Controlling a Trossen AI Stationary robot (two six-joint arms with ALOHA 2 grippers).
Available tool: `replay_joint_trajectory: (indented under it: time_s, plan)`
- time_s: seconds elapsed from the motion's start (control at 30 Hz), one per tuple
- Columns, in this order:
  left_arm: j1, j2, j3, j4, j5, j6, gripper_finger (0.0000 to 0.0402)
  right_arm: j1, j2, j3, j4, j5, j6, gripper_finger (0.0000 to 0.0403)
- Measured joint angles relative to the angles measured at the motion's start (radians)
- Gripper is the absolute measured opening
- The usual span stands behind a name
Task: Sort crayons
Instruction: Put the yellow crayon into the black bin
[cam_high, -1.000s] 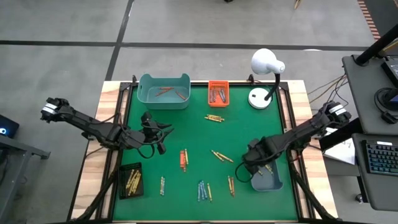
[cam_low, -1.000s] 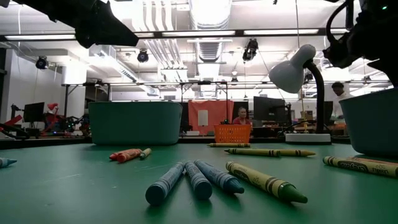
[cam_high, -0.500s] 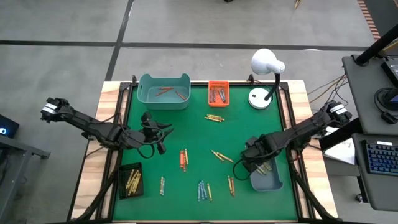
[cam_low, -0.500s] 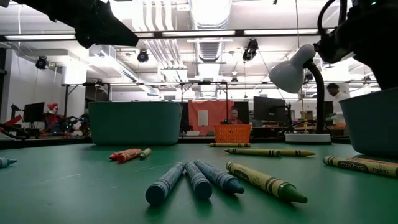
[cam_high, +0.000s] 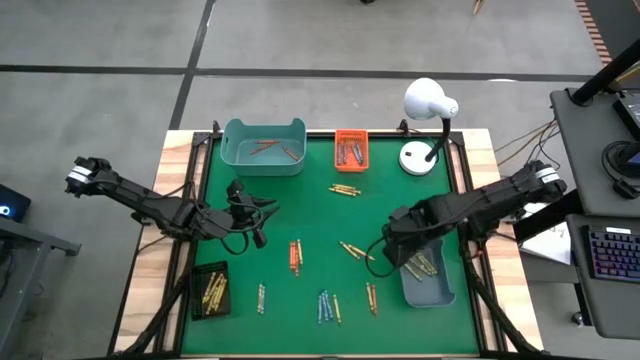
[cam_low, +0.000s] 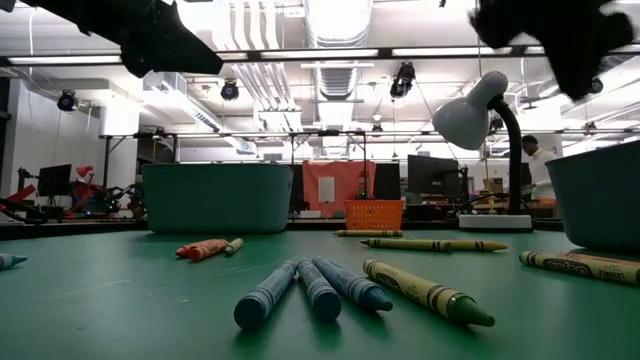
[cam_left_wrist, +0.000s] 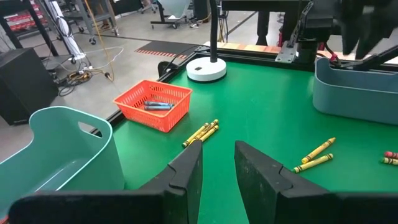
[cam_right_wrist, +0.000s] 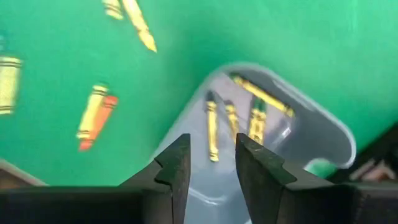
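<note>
The table mat is deep green with pale wood borders. At upper left sits a teal bin, beside it a small orange basket. A white lamp stands upper right. Lower right, a blue-grey bin holds yellow-green crayons. A black tray lies lower left.

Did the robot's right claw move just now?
Yes. In the high view the right gripper has risen over the grey-blue bin, and it is open with nothing in it.
</note>
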Motion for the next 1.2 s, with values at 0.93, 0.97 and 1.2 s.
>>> replay_joint_trajectory:
  time_s: [0.93,0.97,1.2]
  plan:
    - [0.000,0.000,0.068,-0.001,0.000,0.130,0.0077,-0.469,0.303,0.140,0.609,0.257,-0.860,0.0058]
    - [0.000,0.000,0.069,0.000,0.000,0.131,0.0077,-0.474,0.327,0.142,0.610,0.257,-0.862,0.0058]
    - [0.000,0.000,0.068,-0.002,0.000,0.131,0.0077,-0.474,0.447,0.142,0.596,0.258,-0.822,0.0058]
